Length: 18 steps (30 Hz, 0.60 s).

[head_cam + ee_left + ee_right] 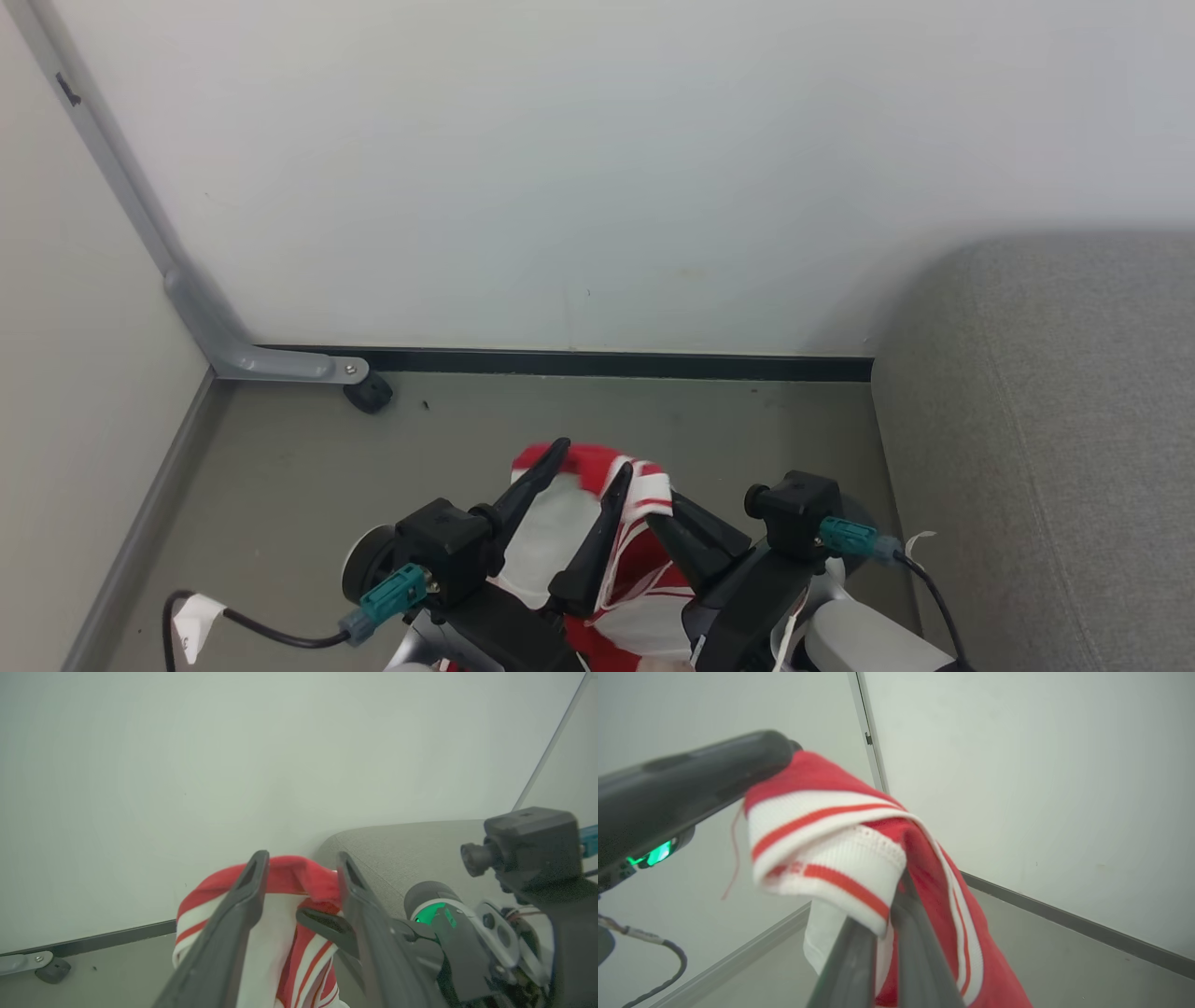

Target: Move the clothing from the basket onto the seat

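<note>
Hanging between the two grippers, a red and white garment (pixel 644 560) (pixel 280 933) (pixel 831 826) is up off the floor (pixel 280 467), to the left of the seat (pixel 1046 448) (pixel 397 858) and apart from it. The seat is grey, and its rounded corner comes close to the wall (pixel 597 187).

The right gripper (pixel 686 527) (pixel 889 933) is the one nearer to the seat. Its jaws are pressed almost together and they pinch a folded white and red band of the garment.

The left gripper (pixel 586 467) (pixel 301 858) is on the side of the garment away from the seat. Its jaws are spread wide. The red hem lies across both tips, and white cloth shows in the gap between them. I cannot tell if the hem is only draped there or is stretched by them.

Farther from the seat, along the black baseboard (pixel 607 364) of the wall, a grey bracket (pixel 280 362) ends beside a small black caster (pixel 369 394).
</note>
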Tool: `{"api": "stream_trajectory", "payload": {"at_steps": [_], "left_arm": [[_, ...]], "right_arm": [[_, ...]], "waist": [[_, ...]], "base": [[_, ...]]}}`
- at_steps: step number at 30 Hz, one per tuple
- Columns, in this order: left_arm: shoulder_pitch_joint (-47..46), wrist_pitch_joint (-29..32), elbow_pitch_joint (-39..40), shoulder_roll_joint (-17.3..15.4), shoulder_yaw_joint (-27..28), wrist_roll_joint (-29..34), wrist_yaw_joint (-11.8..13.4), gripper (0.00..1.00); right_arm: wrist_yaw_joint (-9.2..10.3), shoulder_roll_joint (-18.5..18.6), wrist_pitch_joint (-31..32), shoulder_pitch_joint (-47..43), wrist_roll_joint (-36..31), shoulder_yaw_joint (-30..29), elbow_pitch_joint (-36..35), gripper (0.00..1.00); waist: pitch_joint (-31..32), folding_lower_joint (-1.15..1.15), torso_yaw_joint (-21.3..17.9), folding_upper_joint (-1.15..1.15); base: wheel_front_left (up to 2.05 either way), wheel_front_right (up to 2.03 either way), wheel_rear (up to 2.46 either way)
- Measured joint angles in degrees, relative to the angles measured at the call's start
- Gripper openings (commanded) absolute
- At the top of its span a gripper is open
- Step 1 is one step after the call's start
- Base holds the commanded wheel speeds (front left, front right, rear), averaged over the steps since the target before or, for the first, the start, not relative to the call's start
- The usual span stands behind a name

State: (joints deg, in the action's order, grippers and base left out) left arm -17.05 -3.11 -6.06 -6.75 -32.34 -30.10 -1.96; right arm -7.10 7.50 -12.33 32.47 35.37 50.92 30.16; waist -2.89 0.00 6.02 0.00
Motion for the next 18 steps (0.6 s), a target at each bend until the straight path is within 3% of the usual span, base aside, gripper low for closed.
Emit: {"api": "stream_trajectory", "payload": {"at_steps": [18], "left_arm": [[3.6, 0.5, 1.0, -2.1, -2.1, 2.6, 1.3, 1.00]], "right_arm": [[0.00, 1.7, -1.5, 2.5, 2.1, -6.5, 3.6, 0.00]], "waist": [[-0.1, 0.00, -1.9, 0.00]], "base": [[0.00, 0.00, 0.00]]}}
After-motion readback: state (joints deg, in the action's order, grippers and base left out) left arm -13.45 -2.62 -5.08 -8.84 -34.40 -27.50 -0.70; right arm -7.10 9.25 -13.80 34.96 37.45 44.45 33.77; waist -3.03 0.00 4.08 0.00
